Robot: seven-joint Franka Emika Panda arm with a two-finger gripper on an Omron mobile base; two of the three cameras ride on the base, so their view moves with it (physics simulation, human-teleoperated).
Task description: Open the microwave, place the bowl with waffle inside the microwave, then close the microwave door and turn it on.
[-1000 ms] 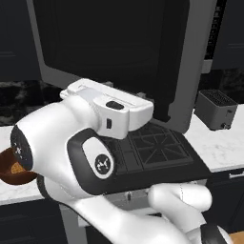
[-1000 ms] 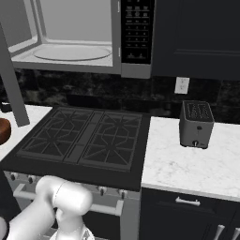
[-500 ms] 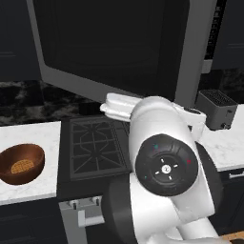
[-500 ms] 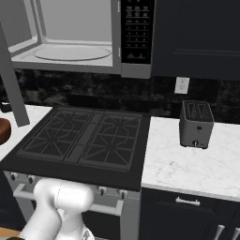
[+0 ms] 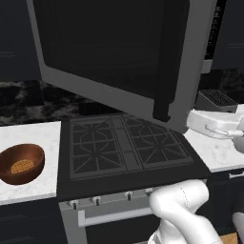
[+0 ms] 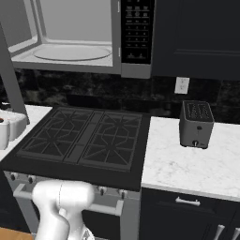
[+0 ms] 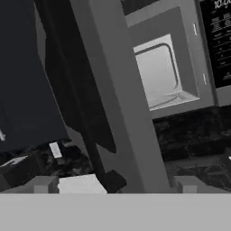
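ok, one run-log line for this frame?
phase: door opened, bowl not yet picked | grey steel microwave door: swung wide open | reddish-brown wooden bowl with golden waffle: on left counter | gripper: open, empty, by door edge

The arm (image 5: 209, 125) is swinging away from in front of the stove (image 5: 125, 147): a second ago its white body was blocking most of the cooktop in the left base view, and now only a white link is reaching in at the stove's right edge, below the microwave door (image 5: 114, 57). The bowl (image 5: 20, 164), left of the stove, is coming fully into sight with the waffle (image 5: 22, 167) inside.
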